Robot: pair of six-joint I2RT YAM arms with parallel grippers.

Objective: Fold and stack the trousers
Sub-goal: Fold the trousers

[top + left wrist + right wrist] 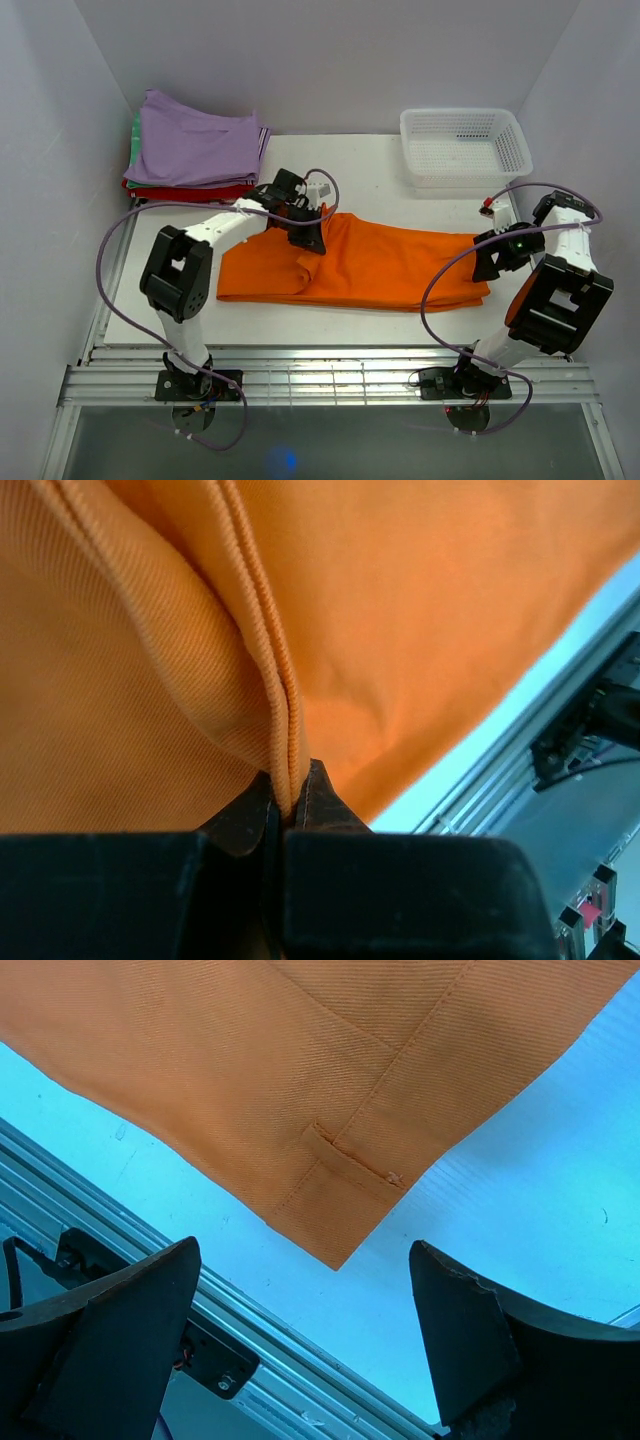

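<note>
The bright orange trousers (370, 268) lie across the middle of the table, folded lengthwise. My left gripper (308, 236) is shut on a seamed edge of the trousers (285, 730) near their upper left part, with the cloth pinched between its fingertips. My right gripper (490, 258) is open and empty, hovering just off the trousers' right end. In the right wrist view the waistband corner with a belt loop (350, 1165) lies beyond the spread fingers (455, 1330).
A stack of folded garments, lilac-purple on top (195, 145) over green and red, sits at the back left. A white mesh basket (465, 145) stands at the back right. The metal rail (330, 375) runs along the table's near edge.
</note>
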